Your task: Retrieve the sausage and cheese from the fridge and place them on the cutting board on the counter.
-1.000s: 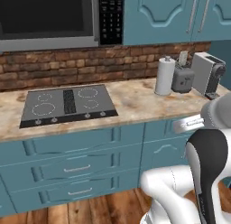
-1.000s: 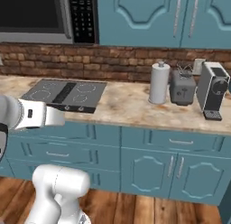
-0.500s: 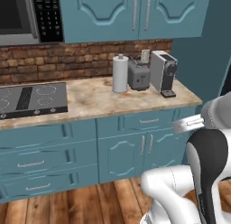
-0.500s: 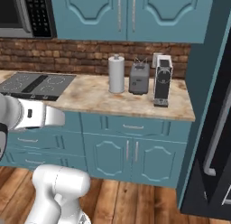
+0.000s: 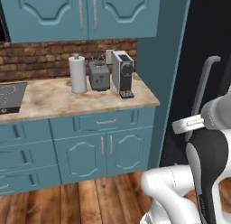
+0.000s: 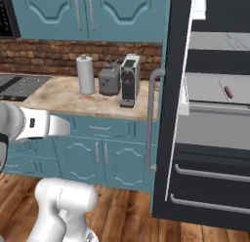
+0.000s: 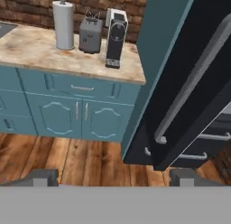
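Left base view: a beige marbled table (image 5: 67, 99) on teal panelled cabinets, red brick behind. At its right end stand a smooth white paper-towel roll (image 5: 77, 74), a boxy grey toaster (image 5: 99, 76) and a tall silver coffee machine (image 5: 122, 74), side by side.

Right base view: the black fridge (image 6: 173, 138) has a door swung open, its long grey bar handle (image 6: 152, 120) facing the table. On a pale grey shelf (image 6: 215, 90) lies the slim reddish sausage (image 6: 228, 92), near the shelf's middle.

Hand view: the gripper (image 7: 114, 175) is spread wide and holds nothing, its dark finger tips (image 7: 41, 175) above plank wood floor (image 7: 67, 157).
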